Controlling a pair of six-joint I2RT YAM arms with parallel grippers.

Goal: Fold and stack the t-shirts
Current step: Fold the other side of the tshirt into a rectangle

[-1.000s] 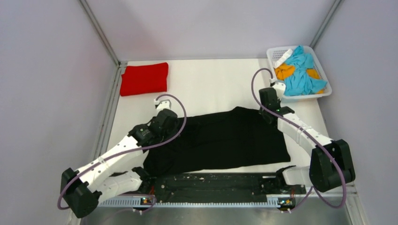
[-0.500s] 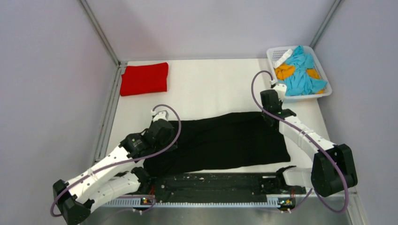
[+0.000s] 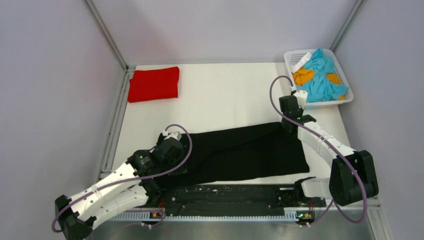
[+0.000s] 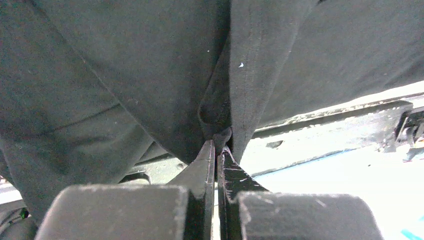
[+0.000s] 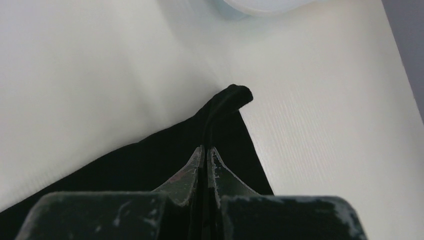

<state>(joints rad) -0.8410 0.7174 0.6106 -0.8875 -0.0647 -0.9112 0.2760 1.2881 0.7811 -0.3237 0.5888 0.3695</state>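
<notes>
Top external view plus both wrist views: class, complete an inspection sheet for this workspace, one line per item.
Surface: white table, no stains seen.
Job's things: large black cloth t-shirt lying near the arms; bright red cloth t-shirt folded, far left corner.
Clutter: white plastic lattice basket, far right corner, holding blue and orange cloths.
Grippers: left gripper and right gripper both shut on the black shirt.
Cables: purple cables, one looping from each arm.
Surroundings: grey walls, metal corner posts.
</notes>
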